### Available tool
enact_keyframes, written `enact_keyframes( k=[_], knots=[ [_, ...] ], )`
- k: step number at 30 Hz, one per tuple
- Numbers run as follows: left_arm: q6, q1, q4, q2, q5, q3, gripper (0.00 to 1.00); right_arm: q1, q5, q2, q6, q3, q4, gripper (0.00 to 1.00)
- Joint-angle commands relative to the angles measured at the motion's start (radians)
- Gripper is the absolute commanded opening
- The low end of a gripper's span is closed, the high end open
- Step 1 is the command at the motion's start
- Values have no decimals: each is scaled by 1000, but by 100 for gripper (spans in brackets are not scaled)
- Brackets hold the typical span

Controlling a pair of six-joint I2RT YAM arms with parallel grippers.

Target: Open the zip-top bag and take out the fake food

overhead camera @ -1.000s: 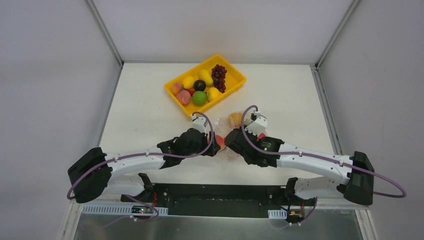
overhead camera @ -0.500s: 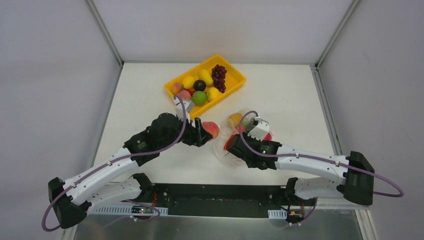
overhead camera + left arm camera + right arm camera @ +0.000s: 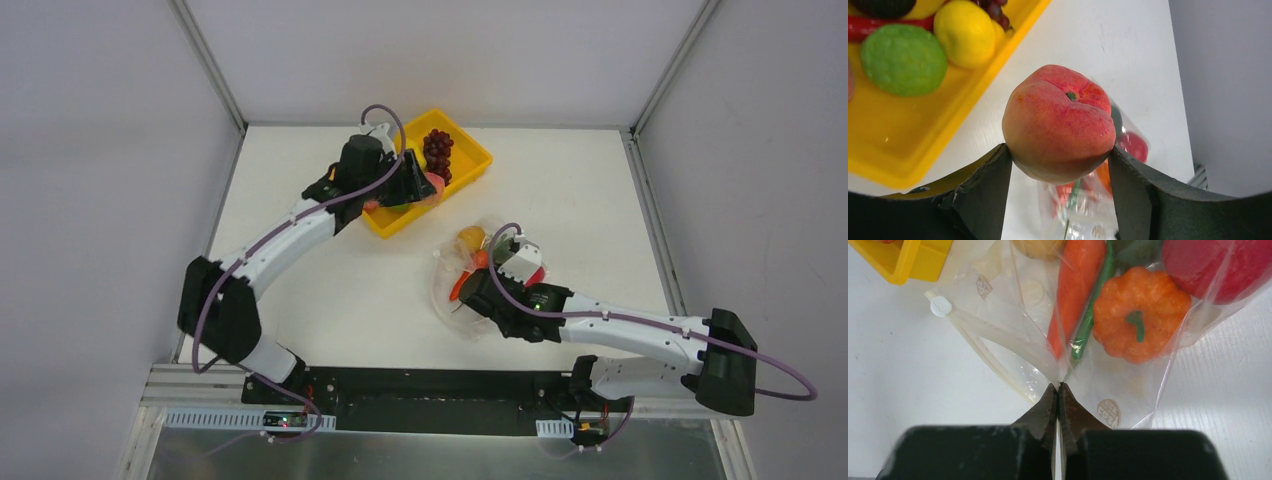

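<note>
My left gripper (image 3: 424,186) is shut on a red-orange peach (image 3: 1059,122), held over the near right edge of the yellow tray (image 3: 470,168). The peach also shows in the top view (image 3: 433,185). The clear zip-top bag (image 3: 455,295) lies on the table, open along its zip strip (image 3: 980,345). My right gripper (image 3: 1058,387) is shut on a fold of the bag's film near its mouth. Inside the bag I see an orange carrot (image 3: 1073,287), a small orange pumpkin (image 3: 1138,315), a green stem piece (image 3: 1093,310) and a red ball (image 3: 1218,265).
The yellow tray (image 3: 888,150) holds a green round fruit (image 3: 903,59), a yellow lemon (image 3: 965,32), a red chilli (image 3: 878,27) and purple grapes (image 3: 438,152). The grey enclosure walls stand at the left, right and back.
My left arm carried the peach from beside the bag away to the far side, over the tray's edge. My right gripper stayed shut on the bag, which shifted slightly.
</note>
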Motion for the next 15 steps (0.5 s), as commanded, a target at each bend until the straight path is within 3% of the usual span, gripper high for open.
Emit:
enact_keyframes(
  k=[1,10,15],
  knots=[
    [-68,24,171,193,63,169,28,-1,-8,-33,-33,-2,29,0],
    [-59,62,134,605,71,571,36,2,-13,-63,-62,-5,50,0],
    [-77,78,104,732,58,735,55,2,-15,-60,-75,5,50,0]
  ],
)
